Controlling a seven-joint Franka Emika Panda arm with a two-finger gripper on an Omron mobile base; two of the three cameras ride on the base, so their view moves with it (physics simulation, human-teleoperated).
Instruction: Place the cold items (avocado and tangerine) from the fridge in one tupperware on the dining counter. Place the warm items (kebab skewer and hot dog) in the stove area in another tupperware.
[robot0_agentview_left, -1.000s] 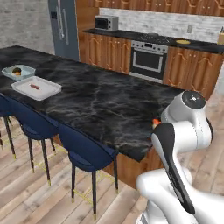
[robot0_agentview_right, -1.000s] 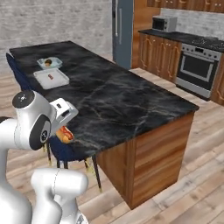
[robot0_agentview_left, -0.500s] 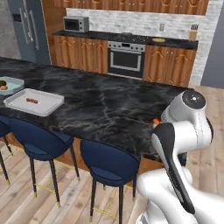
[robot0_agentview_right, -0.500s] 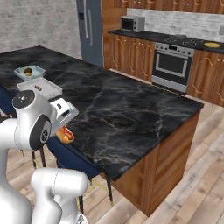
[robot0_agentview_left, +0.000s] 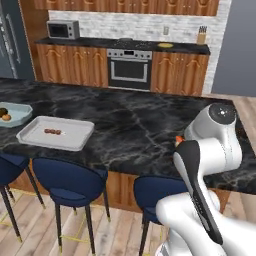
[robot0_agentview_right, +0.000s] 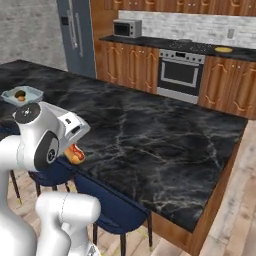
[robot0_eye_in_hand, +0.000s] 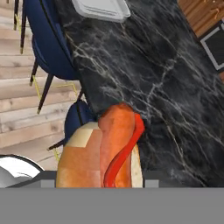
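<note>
One hot dog (robot0_eye_in_hand: 105, 151) pinched in the gripper (robot0_agentview_right: 74, 152), held over the near edge of the dining counter (robot0_agentview_left: 150, 125) — above the blue stools (robot0_agentview_left: 70, 182). Farther along the near edge, toward the left end: white tupperware (robot0_agentview_left: 56, 133) with the kebab skewer (robot0_agentview_left: 53, 132) inside, then a second tupperware (robot0_agentview_left: 12, 114) holding the tangerine (robot0_agentview_left: 6, 117) and a dark avocado (robot0_agentview_left: 2, 112).

You will find no lettering, label, brand or number that can be read anywhere here; the microwave (robot0_agentview_left: 63, 29) at about ten o'clock and the oven (robot0_agentview_left: 130, 69) at twelve o'clock show only plain, blurred fronts.
</note>
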